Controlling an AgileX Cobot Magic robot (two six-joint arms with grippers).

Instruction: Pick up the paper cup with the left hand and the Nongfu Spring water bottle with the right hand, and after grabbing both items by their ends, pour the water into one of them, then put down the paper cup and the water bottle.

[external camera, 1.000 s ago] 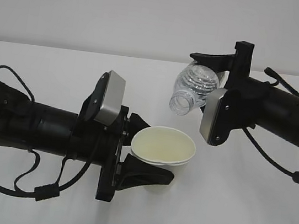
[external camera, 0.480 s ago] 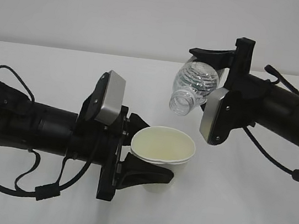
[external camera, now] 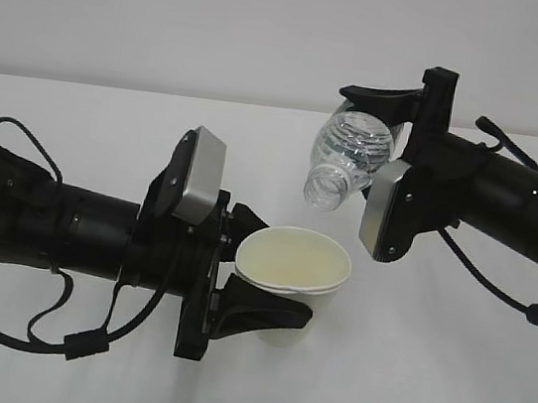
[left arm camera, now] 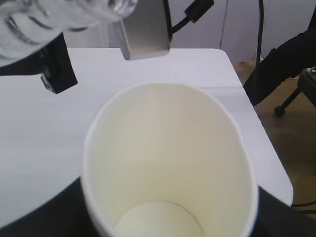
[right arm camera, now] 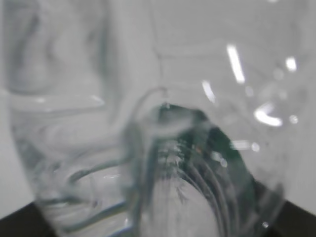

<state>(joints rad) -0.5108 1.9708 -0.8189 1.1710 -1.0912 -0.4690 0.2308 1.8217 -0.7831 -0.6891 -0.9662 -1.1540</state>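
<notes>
The white paper cup (external camera: pixel 295 265) is held off the table, mouth up and tilted a little, with my left gripper (external camera: pixel 260 279) shut on its body just below the rim. In the left wrist view the paper cup (left arm camera: pixel 168 158) fills the frame with its cream inside. My right gripper (external camera: pixel 378 137) is shut on the clear Nongfu Spring water bottle (external camera: pixel 354 153), which is tipped with its open mouth down and left, just above the cup's far rim. No stream of water shows. The bottle (right arm camera: pixel 148 123) fills the right wrist view as a blur, green label behind.
The white table (external camera: pixel 443 386) lies under both arms, and a pale wall stands behind. In the left wrist view the table's right edge (left arm camera: pixel 269 163) drops to a wooden floor with a dark chair base (left arm camera: pixel 284 106).
The right gripper has turned slightly with the bottle, its upper finger a little higher. The cup and the left arm have stayed where they were.
</notes>
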